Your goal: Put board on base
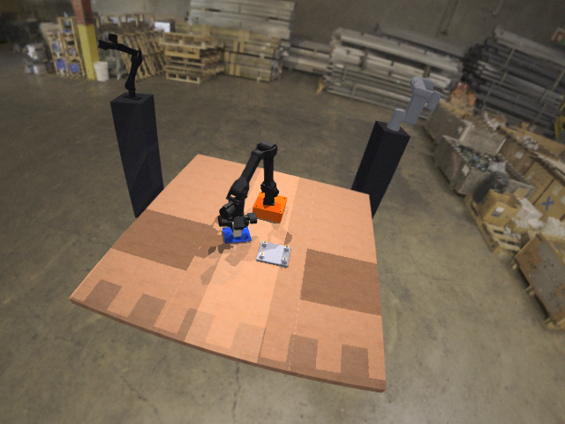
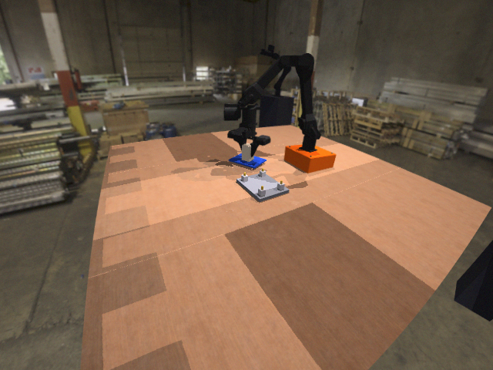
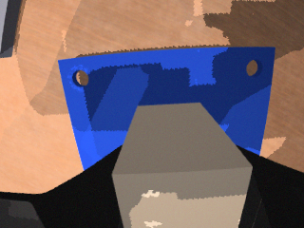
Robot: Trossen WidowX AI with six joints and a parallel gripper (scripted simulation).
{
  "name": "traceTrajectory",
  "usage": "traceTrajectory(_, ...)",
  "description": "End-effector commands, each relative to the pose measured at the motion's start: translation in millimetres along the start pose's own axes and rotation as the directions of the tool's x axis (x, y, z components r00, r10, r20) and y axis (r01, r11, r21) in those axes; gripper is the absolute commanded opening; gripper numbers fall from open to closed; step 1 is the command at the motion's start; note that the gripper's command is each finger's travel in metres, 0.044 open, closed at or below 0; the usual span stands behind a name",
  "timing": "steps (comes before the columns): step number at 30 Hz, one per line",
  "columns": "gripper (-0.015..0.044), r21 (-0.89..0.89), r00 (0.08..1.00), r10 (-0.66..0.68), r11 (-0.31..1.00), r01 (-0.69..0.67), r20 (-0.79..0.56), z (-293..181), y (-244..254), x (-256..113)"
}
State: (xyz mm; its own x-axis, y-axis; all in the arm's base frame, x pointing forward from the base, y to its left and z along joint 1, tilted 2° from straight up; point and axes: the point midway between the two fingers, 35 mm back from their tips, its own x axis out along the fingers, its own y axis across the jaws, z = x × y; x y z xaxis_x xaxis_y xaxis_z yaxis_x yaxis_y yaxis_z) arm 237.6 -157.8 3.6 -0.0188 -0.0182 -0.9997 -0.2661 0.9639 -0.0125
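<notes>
Right now your gripper [image 1: 237, 228] [image 2: 247, 149] [image 3: 171, 144] is closed on the pale square handle [image 1: 237, 233] [image 2: 247, 154] [image 3: 182, 138]; the board [image 1: 247, 237] [image 2: 259, 161] [image 3: 104, 116] sits flat on or just above the table [image 1: 237, 291] [image 2: 191, 223] [image 3: 40, 147], left of the base [image 1: 274, 252] [image 2: 263, 183] [image 3: 7, 24] in the top view and a little farther off. Expect a light, stiff plate that won't bend; its smooth handle could let it swivel or tip if you pinch off-centre, so keep hold of the handle's flat sides, low and square, and leave the rim alone.

The wrist view gives you two corner holes, one left and one right along the far edge, with table showing through; you can't make them out in the other two views, and your fingers and the handle hide the near corners. The exterior view shows what the wrist view lacks: four posts, each with an upright gold pin [image 1: 261, 254] [image 2: 262, 187]; the wrist view catches only a grey edge of the base at far left. No view settles whether the board has left the table.
</notes>
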Motion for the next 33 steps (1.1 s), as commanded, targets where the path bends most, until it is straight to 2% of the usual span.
traceTrajectory(1, 0.0, -0.004, 1.0, -0.008, 1.0, 0.008, 0.004, 2, -3, -12)
traceTrajectory(24, 0.0, -0.004, 1.0, -0.008, 1.0, 0.008, 0.004, 0, 0, -70)
traceTrajectory(33, 0.0, 0.022, 1.0, -0.008, 1.0, 0.008, 0.005, 11, 5, -72)
